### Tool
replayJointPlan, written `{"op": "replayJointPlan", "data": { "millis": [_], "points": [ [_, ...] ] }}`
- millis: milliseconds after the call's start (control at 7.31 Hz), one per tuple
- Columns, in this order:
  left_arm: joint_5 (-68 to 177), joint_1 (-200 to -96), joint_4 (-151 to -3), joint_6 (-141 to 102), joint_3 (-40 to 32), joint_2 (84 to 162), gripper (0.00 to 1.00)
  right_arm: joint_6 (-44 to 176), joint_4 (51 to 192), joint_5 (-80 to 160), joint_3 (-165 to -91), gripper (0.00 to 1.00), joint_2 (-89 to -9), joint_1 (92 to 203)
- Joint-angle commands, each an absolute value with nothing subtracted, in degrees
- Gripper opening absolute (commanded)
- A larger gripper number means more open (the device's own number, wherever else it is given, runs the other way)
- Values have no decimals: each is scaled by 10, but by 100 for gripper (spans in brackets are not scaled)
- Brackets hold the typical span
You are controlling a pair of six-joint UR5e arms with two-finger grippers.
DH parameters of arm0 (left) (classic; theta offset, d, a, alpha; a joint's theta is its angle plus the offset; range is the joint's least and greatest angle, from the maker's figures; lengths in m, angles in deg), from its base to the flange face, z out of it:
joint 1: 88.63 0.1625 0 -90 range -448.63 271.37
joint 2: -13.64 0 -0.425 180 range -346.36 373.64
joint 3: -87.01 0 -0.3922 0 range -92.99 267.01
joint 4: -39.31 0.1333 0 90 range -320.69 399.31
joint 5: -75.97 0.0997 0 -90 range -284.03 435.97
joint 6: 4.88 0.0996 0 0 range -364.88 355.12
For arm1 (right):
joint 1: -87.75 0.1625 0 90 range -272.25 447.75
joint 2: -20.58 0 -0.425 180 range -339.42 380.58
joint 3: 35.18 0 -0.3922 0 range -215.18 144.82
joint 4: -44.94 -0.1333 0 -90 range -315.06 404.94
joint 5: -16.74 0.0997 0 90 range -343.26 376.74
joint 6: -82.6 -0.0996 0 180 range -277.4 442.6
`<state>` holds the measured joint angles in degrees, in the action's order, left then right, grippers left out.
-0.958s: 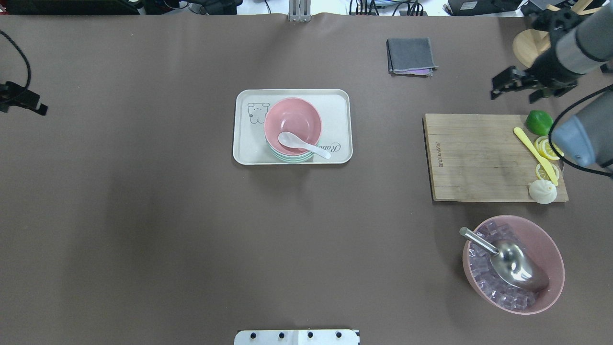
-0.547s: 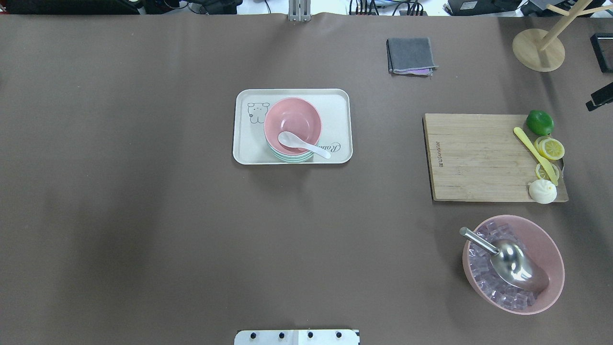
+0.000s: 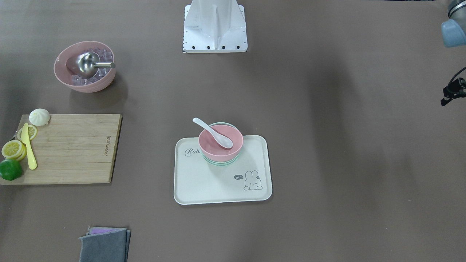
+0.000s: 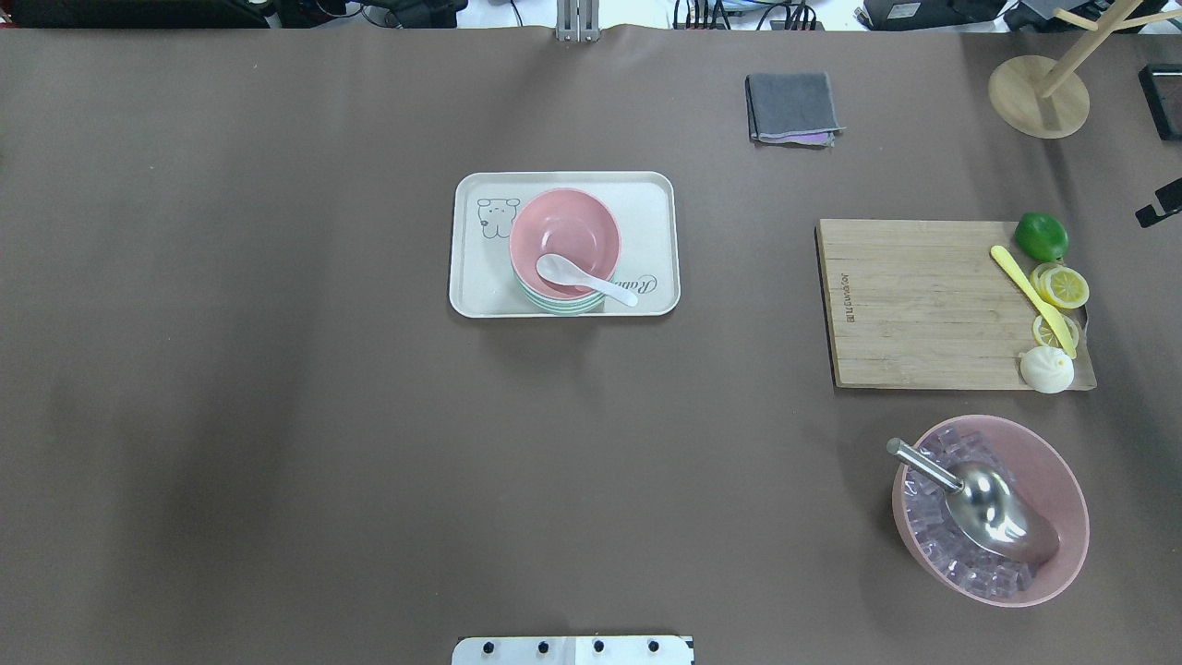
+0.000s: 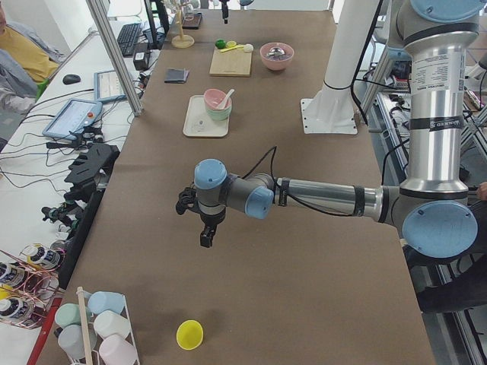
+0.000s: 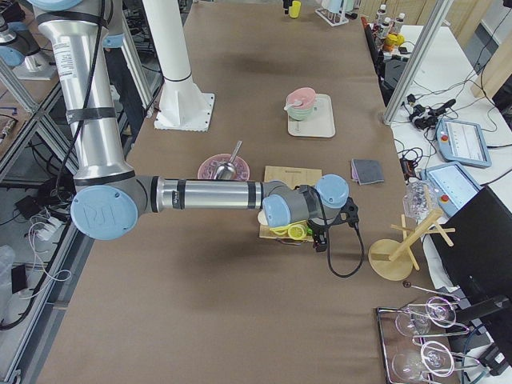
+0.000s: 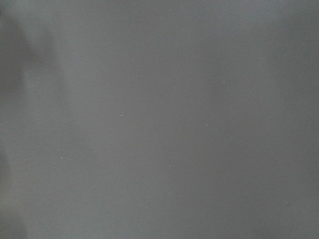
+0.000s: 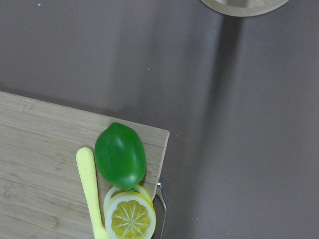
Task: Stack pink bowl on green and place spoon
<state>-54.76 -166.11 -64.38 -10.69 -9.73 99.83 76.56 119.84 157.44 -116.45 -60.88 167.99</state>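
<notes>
Past a folded grey cloth (image 3: 105, 245), on a cream tray (image 3: 204, 185) lettered "hi~" beside a cartoon rabbit and a script word starting "Rab", the pink bowl (image 3: 218, 145) sits nested in the green bowl (image 3: 221, 163), the white spoon (image 3: 213, 133) lying inside, handle over the rim. At opposite table ends hang the left gripper (image 5: 206, 237) and right gripper (image 6: 320, 242); how their jaws stand cannot be told.

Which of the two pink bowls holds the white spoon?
The small pink bowl nested in the green bowl on the cream tray; the larger pink bowl holds a metal scoop.
</notes>
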Motion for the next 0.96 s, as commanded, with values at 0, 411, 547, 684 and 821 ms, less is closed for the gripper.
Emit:
{"op": "replayJointPlan", "data": {
  "millis": [0,411,547,684,821],
  "points": [
    [-566,-1669,-604,-134,-94,1004,98,765,1197,1543,-1167,100,-606,1680],
    [-610,-1678,-594,-188,-96,1000,98,766,1198,1498,-1172,100,-604,1675],
    [-610,-1679,-597,-183,-100,998,98,766,1198,1498,-1171,100,-604,1675],
    [-607,-1679,-597,-194,-98,999,98,766,1198,1499,-1172,100,-605,1675],
    [-612,-1680,-604,-195,-101,999,98,765,1196,1500,-1171,100,-605,1675]
  ]
}}
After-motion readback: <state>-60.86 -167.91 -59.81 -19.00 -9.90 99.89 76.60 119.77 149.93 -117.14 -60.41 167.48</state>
